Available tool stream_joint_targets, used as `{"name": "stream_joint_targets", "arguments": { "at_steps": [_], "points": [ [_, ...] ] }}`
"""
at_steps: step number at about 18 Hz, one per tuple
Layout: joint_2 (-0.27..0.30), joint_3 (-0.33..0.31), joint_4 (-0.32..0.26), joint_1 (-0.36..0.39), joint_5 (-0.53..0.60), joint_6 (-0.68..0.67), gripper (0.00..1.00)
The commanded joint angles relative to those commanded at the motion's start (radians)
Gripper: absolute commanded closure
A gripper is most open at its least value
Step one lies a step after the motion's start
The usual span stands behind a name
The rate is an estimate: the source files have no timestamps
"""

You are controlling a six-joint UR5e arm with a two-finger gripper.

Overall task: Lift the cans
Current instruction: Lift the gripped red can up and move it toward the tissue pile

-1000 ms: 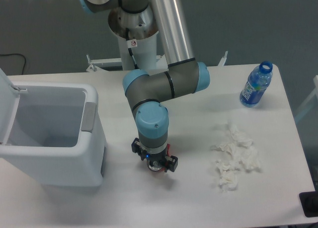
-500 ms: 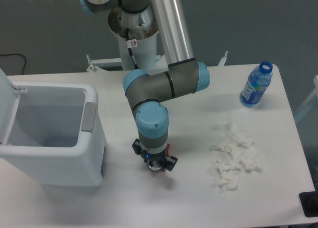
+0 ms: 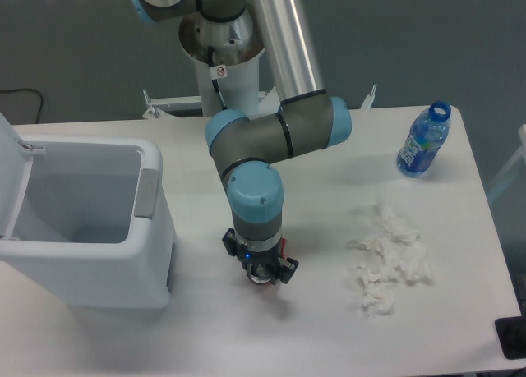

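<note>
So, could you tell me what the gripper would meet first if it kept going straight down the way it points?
The gripper points straight down with a red can barely showing beneath it; it would probably meet that, then the table. Depth is unclear.

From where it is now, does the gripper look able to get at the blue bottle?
Probably yes. The blue bottle stands alone at the table's far right corner, and only the crumpled tissue lies between it and the gripper.

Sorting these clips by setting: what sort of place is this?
Probably a robotics lab set up for waste sorting: an arm's gripper over a white table, an open white bin, crumpled tissue and a plastic bottle.
</note>
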Motion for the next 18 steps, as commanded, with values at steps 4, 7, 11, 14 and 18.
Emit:
{"name": "stream_joint_targets", "arguments": {
  "at_steps": [4, 7, 11, 14, 18],
  "points": [
    [0.041, 0.020, -0.003, 0.026, 0.002, 0.121, 0.38],
    [0.077, 0.016, -0.011, 0.061, -0.009, 0.219, 0.38],
    [0.121, 0.016, -0.067, 0.097, -0.012, 0.314, 0.38],
    [0.129, 0.016, -0.074, 0.101, -0.014, 0.328, 0.38],
    [0.143, 0.012, -0.074, 0.118, -0.035, 0.330, 0.38]
  ]
}}
